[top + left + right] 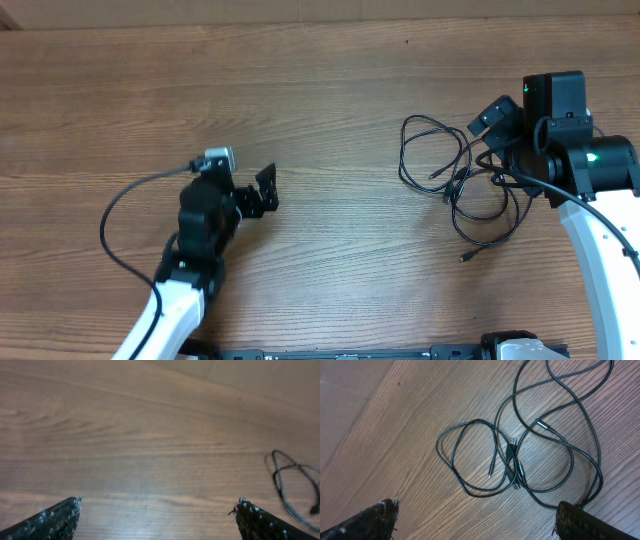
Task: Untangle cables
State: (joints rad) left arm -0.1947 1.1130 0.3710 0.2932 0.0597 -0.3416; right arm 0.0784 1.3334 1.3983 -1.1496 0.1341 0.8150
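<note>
Right wrist view showed the cables (pixel 512 460) in crossing loops; left wrist view caught only an edge. Left gripper (pixel 157 502) and right gripper (pixel 476 505) stood spread, empty.

No text, label, brand name or number can be read in any view. That holds for the brown wood-grain table (pixel 300 90), the thin black cables (pixel 456 183) and the black housing of the right robot arm (pixel 556 105). The only sign-like mark is a small green indicator light (pixel 593 157) glowing on that housing.
</note>
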